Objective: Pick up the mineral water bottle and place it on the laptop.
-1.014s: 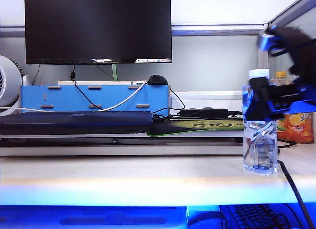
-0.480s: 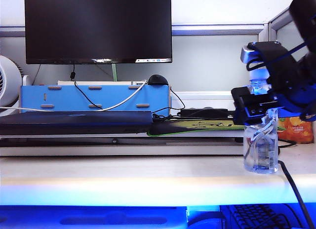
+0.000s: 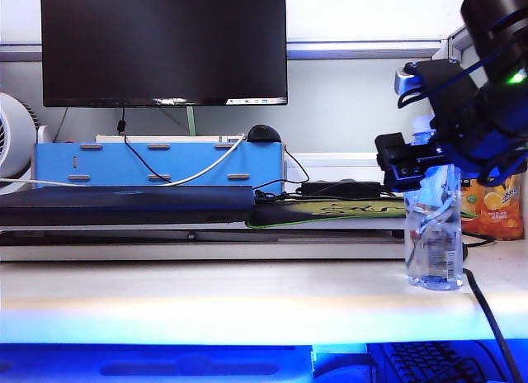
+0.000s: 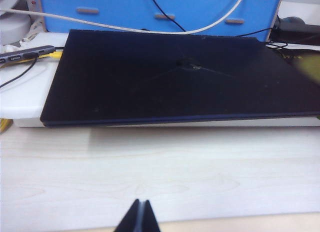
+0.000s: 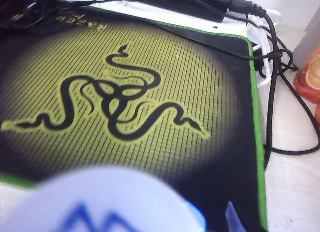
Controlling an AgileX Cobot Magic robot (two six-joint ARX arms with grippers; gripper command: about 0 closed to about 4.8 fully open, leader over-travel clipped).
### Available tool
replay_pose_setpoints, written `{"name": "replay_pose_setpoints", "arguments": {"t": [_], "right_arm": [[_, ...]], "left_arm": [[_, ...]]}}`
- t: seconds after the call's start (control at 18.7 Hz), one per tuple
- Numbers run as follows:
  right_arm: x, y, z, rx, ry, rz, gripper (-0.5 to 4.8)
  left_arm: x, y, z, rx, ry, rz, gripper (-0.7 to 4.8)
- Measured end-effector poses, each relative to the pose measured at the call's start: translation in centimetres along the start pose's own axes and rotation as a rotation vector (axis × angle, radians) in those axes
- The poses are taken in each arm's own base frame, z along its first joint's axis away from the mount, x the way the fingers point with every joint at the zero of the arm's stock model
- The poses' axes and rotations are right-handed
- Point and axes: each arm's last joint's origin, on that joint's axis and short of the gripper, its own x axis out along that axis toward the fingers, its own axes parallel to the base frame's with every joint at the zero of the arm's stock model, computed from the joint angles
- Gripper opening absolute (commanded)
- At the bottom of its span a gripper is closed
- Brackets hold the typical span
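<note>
Right end effector [image 3: 429, 172] spread wide around mineral water bottle [image 3: 435, 251] neck, upright on table [image 3: 247, 296] right of laptop [image 3: 124, 203]. Left end effector [image 4: 139, 217] pressed together. Bottle likely light, slippery, crushable; grip still open.

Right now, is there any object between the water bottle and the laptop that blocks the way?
Nothing visible does. A mouse pad lies between the mineral water bottle and the laptop; the right end effector is open at the bottle's neck.

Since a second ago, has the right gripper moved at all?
Yes. The right gripper has shifted left toward the monitor and now sits over the mineral water bottle's upper part, its cap still showing.
</note>
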Motion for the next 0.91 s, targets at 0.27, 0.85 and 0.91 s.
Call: {"name": "replay_pose_setpoints", "arguments": {"t": [0.27,0.85,0.91], "right_arm": [[1.0,0.1,-1.0,0.028,0.055,0.001,4.06],[1.2,0.5,5.6,0.054,-0.141,0.219,0.0],[1.3,0.6,7.9,0.055,-0.194,0.255,0.0]], "left_arm": [[0.0,0.0,0.0,0.0,0.0,0.0,-0.02],[0.0,0.0,0.0,0.0,0.0,0.0,-0.02],[0.0,0.0,0.0,0.0,0.0,0.0,-0.02]]}}
